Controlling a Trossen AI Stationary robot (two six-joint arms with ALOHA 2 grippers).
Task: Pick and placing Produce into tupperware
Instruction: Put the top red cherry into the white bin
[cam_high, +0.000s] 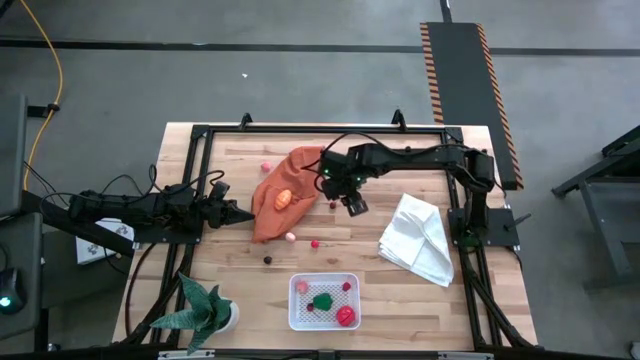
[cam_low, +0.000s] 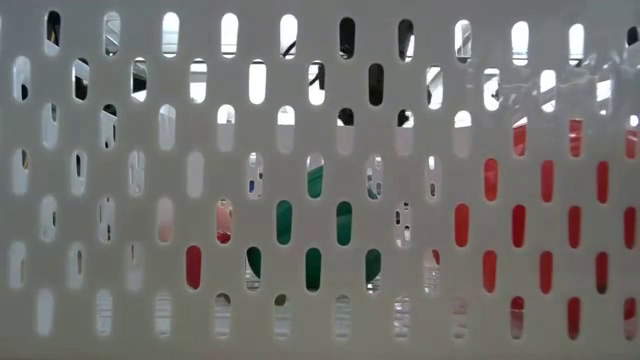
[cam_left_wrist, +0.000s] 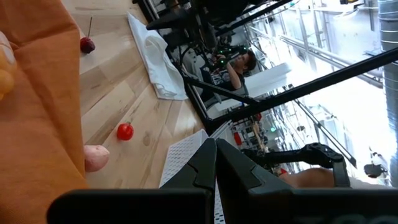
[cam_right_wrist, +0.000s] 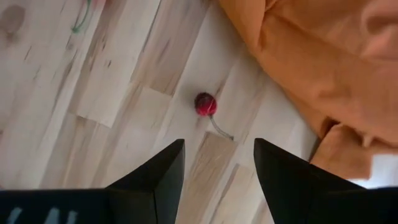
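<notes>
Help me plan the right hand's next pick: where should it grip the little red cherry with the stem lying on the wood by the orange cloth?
Grip the cherry across its round body, from straight above, where the open right hand hangs. Its thin stem trails aside, so avoid it; keep the fingers off the orange cloth.

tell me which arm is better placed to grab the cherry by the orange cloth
Right. The right gripper hangs open just over the cherry, which lies in line with its fingers. The left gripper is shut, across the orange cloth.

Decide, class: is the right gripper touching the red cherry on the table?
Apart. The right wrist view shows bare wood between the open right gripper and the cherry.
</notes>
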